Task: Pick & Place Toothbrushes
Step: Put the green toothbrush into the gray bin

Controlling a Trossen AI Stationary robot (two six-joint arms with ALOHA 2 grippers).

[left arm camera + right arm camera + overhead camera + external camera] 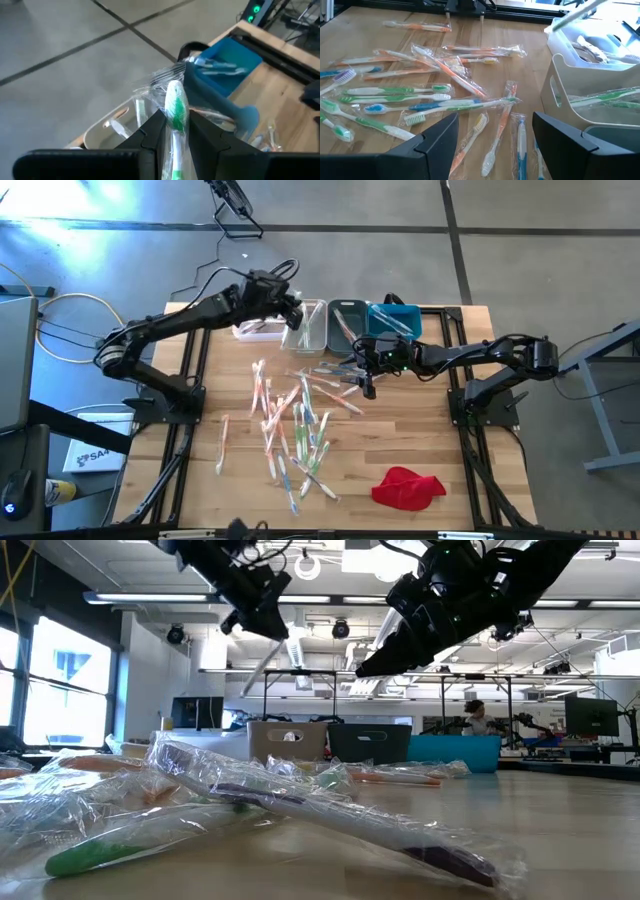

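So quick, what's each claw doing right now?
Left gripper: closed on a wrapped green toothbrush, above the bins.
Right gripper: open, holding nothing, over the toothbrushes on the table.

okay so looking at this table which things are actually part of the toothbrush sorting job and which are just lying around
Part of the job:
- loose toothbrushes scattered on the table
- green toothbrush held by the left gripper
- bins along the far edge
- right gripper, open over the pile

Lying about:
- red cloth
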